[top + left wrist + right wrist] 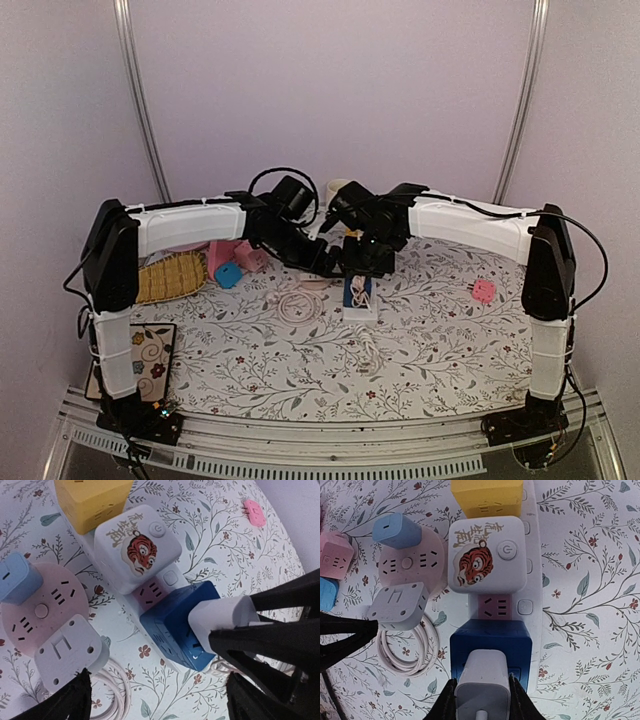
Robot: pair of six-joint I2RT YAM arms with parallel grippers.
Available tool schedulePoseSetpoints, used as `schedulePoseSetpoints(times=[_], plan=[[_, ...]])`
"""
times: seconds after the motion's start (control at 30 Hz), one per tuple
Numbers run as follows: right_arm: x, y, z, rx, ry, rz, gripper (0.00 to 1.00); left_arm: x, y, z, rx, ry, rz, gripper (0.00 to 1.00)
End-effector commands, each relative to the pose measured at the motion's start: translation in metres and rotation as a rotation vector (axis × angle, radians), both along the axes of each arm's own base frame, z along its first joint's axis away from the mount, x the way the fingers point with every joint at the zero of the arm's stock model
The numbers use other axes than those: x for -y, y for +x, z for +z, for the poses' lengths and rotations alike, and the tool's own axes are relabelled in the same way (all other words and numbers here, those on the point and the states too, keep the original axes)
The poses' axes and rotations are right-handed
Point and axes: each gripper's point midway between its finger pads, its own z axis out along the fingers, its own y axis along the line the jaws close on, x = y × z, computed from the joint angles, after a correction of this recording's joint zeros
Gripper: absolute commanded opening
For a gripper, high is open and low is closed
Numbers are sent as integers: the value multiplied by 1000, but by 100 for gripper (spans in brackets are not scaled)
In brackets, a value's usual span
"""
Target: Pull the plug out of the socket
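From here I see the white plug sitting in the top face of the blue socket cube. The cube stands on the white power strip, around the middle of the desk and a little toward its far edge. My right pincer is closed on the plug, one finger flat on each side of its body. My left pincer hangs to the left of the same cube with its jaws wide apart and holds nothing. I judge the plug to be a light, hard plastic block with smooth and rather slippery sides, kept in only by the friction of its pins. The flat sides are the right place to hold it, not the thin cable at its back. I think the pull must go straight along the pins, because the light cube or the strip may lift together with the plug.
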Motion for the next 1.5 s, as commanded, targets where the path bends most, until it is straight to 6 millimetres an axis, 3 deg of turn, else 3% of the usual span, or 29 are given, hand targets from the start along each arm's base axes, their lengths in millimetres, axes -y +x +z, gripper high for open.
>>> schedulePoseSetpoints(times=[0.0, 0.47, 0.8, 1.33, 1.47], plan=[[-32, 6, 24, 67, 103, 67, 4, 2, 4, -16, -41, 13, 16, 94], [-35, 7, 45, 109, 148, 65, 4, -7, 8, -54, -76, 107, 66, 94], [-32, 11, 71, 165, 184, 51, 4, -23, 12, -77, -73, 203, 101, 94], [-35, 15, 106, 283, 177, 113, 4, -33, 15, -94, -81, 274, 126, 94], [-29, 13, 104, 279, 189, 105, 4, -33, 15, -95, -81, 281, 125, 94]])
